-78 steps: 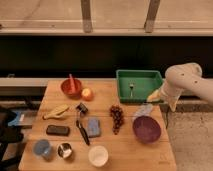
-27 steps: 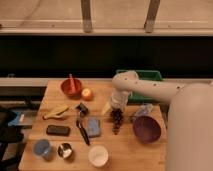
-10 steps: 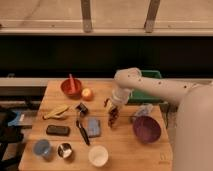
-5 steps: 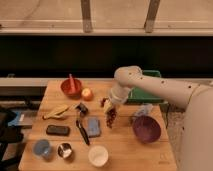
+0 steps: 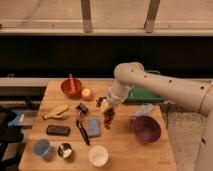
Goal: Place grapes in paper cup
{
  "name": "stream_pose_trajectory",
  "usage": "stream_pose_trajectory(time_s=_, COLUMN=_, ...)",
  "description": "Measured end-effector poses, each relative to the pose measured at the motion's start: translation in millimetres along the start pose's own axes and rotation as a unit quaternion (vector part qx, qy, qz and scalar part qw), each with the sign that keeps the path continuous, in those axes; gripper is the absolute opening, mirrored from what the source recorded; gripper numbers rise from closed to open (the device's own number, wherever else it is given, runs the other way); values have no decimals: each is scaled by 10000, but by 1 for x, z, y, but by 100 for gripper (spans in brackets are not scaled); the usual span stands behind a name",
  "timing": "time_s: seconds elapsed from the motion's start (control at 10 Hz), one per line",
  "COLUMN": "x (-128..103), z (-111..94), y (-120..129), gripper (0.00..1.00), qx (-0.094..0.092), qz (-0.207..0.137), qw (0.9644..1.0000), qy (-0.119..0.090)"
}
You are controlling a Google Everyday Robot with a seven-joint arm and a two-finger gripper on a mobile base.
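Loosely, dark grapes (image 5: pixel 108 119) hang from claw (image 5: pixel 104 105) beside blue sponge (image 5: pixel 93 127)

Wooden counter (image 5: pixel 125 150) carries: red bowl (image 5: pixel 71 88), orange fruit (image 5: pixel 87 94), banana (image 5: pixel 56 111), black slab (image 5: pixel 57 130), blue sponge (image 5: pixel 94 127), blue cup (image 5: pixel 42 148), metal cup (image 5: pixel 64 150), paper cup (image 5: pixel 98 155), purple bowl (image 5: pixel 146 129), green bin (image 5: pixel 146 94). Pincer (image 5: pixel 105 106) over counter centre, at top end of grapes (image 5: pixel 109 119).

A while back the arm (image 5: pixel 155 84) was off to the right, by the green bin (image 5: pixel 144 95). It has swung over to the middle of the tabletop (image 5: pixel 130 151), and the pincer (image 5: pixel 104 105) is now near the blue sponge (image 5: pixel 93 127). The grapes (image 5: pixel 109 119) lay flat before. Now the pincer grips them and they hang down, a bit nearer the sponge.
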Motion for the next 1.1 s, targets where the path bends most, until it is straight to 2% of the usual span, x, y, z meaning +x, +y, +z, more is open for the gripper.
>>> stream_pose_trajectory(time_s=0.6, x=21, z=-3, y=68, gripper=0, qx=-19, qz=-670, qw=9977, qy=35)
stream_pose_trajectory(time_s=1.1, x=22, z=-3, y=67, gripper=0, qx=-20, qz=-680, qw=9977, qy=43)
